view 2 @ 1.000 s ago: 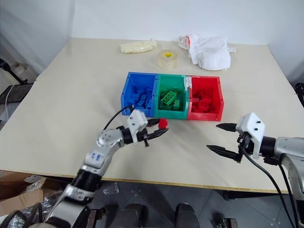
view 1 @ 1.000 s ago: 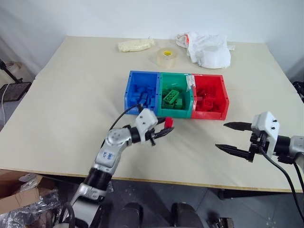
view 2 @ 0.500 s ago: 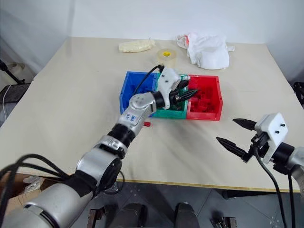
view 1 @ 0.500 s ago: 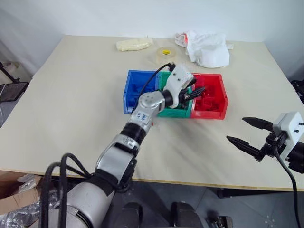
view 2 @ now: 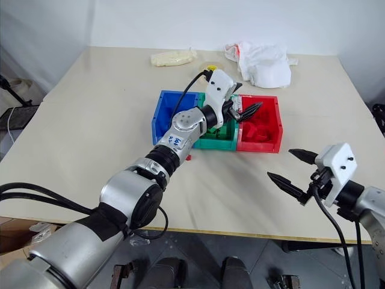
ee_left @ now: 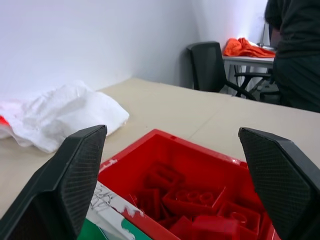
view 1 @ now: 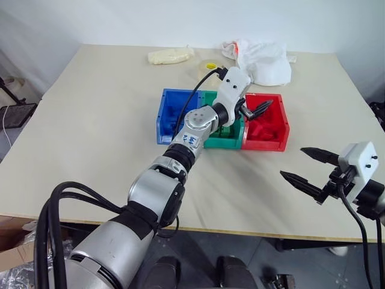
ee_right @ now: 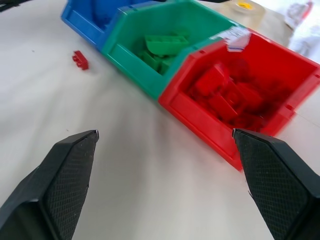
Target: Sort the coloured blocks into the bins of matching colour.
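Since a second ago the left gripper (view 1: 254, 111) has swung from in front of the bins up over the red bin (view 1: 280, 130), and its fingers now gape empty. A small red brick (ee_right: 80, 59) lies on the table (view 1: 90, 120) before the blue bin (view 1: 163, 123). Right gripper (view 1: 307, 165) hangs wide open, off to the side. The bin label's writing is unreadable.

I work in an office-like room: plain white walls (ee_left: 100, 35), black office chair (ee_left: 207, 62), pale beige tabletop (view 1: 90, 120).
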Motion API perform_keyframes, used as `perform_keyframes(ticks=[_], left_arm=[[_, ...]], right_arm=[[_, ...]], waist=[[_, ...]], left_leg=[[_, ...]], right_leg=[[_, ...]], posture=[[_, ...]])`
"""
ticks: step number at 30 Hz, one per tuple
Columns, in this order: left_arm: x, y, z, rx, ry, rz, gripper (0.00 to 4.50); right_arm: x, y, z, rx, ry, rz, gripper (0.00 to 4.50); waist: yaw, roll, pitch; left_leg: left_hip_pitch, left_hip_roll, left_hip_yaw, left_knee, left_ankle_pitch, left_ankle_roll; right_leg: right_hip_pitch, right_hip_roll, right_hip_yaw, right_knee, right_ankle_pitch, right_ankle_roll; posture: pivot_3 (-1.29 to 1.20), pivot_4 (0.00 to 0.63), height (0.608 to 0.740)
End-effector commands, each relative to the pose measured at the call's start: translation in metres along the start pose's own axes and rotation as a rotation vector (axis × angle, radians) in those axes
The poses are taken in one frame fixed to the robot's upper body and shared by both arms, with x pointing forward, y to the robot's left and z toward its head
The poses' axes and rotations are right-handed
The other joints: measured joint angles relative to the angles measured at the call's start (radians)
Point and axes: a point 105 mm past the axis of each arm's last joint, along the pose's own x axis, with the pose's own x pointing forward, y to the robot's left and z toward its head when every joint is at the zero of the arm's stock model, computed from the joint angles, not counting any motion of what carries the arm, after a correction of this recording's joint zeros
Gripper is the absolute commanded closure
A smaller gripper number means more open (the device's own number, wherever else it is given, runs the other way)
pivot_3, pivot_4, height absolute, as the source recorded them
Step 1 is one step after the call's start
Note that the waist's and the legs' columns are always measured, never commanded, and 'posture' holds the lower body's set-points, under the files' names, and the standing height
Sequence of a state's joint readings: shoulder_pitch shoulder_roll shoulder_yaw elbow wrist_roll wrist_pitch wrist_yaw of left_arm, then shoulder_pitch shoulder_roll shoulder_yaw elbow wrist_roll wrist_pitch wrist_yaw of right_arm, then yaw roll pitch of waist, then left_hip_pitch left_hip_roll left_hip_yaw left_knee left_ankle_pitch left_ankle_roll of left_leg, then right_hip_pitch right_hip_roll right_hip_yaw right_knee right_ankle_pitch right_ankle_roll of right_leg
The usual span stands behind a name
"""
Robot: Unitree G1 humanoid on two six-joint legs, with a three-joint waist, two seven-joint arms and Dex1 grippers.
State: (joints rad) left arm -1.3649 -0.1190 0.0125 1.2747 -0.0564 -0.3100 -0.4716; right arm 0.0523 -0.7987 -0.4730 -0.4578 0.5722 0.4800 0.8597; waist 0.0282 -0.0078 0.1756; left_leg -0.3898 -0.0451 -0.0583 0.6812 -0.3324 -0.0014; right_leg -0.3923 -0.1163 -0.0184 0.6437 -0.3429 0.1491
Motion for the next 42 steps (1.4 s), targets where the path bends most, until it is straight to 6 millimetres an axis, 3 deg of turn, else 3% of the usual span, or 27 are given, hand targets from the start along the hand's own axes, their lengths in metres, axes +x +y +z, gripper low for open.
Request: perform_keyframes(ticks=[1,4,9,19,26,29,34,42], left_arm=[[-0.009,-0.002,-0.001,0.032,-0.025,-0.07,0.02],[-0.024,0.003,-0.012,0.028,-0.005,-0.113,0.02],[-0.098,0.017,-0.04,0.051,0.042,-0.172,0.02],[-0.228,0.002,-0.049,-0.028,0.209,-0.17,0.02],[-0.294,-0.001,-0.056,-0.061,0.353,-0.13,0.02],[-0.302,0.0,-0.057,-0.063,0.378,-0.125,0.02],[-0.291,0.001,-0.058,-0.056,0.374,-0.124,0.02],[-0.244,0.01,-0.084,0.008,0.385,-0.103,0.02]], right_arm=[[0.001,-0.001,0.006,-0.018,-0.014,0.018,0.0],[0.004,-0.001,0.005,-0.016,-0.011,0.037,0.0],[0.013,-0.002,0.003,-0.01,-0.008,0.095,0.0],[0.031,-0.01,0.004,-0.02,-0.005,0.21,0.0],[0.042,-0.014,0.005,-0.031,-0.002,0.257,0.0],[0.045,-0.014,0.005,-0.034,-0.004,0.27,0.0],[0.046,-0.015,0.005,-0.038,-0.006,0.279,0.0],[0.039,-0.012,0.006,-0.035,-0.009,0.276,0.0]], waist=[[-0.001,0.0,0.0],[-0.005,0.0,0.0],[-0.024,0.002,-0.001],[-0.021,0.003,-0.002],[-0.021,0.003,-0.002],[-0.019,0.004,-0.002],[-0.009,0.004,-0.001],[-0.005,0.004,-0.001]], left_leg=[[0.0,0.0,0.0,0.0,0.0,0.0],[0.0,0.0,0.0,0.0,0.0,0.0],[0.002,0.003,0.002,-0.001,0.0,0.0],[0.002,0.006,-0.002,0.001,0.0,0.0],[0.002,0.006,-0.003,0.001,0.0,0.0],[0.002,0.006,-0.003,0.0,0.0,0.0],[0.002,0.005,-0.003,0.0,0.0,0.0],[0.001,0.005,-0.002,0.001,0.0,0.0]], right_leg=[[0.0,0.0,0.0,0.0,0.0,0.0],[0.0,0.0,0.0,0.001,0.0,0.0],[-0.001,0.001,0.0,0.002,0.0,0.0],[0.0,-0.001,0.001,0.001,0.0,-0.001],[0.001,-0.002,0.001,-0.002,0.0,-0.001],[0.001,-0.002,0.001,-0.003,0.0,-0.001],[0.001,-0.002,0.001,-0.004,0.001,-0.001],[0.001,-0.001,0.0,0.001,0.001,-0.001]], posture=[[0.0,0.15,0.74],[0.0,0.15,0.74],[0.0,0.15,0.74],[0.0,0.15,0.74],[0.0,0.15,0.74],[0.0,0.15,0.74],[0.0,0.15,0.74],[0.0,0.15,0.74]])
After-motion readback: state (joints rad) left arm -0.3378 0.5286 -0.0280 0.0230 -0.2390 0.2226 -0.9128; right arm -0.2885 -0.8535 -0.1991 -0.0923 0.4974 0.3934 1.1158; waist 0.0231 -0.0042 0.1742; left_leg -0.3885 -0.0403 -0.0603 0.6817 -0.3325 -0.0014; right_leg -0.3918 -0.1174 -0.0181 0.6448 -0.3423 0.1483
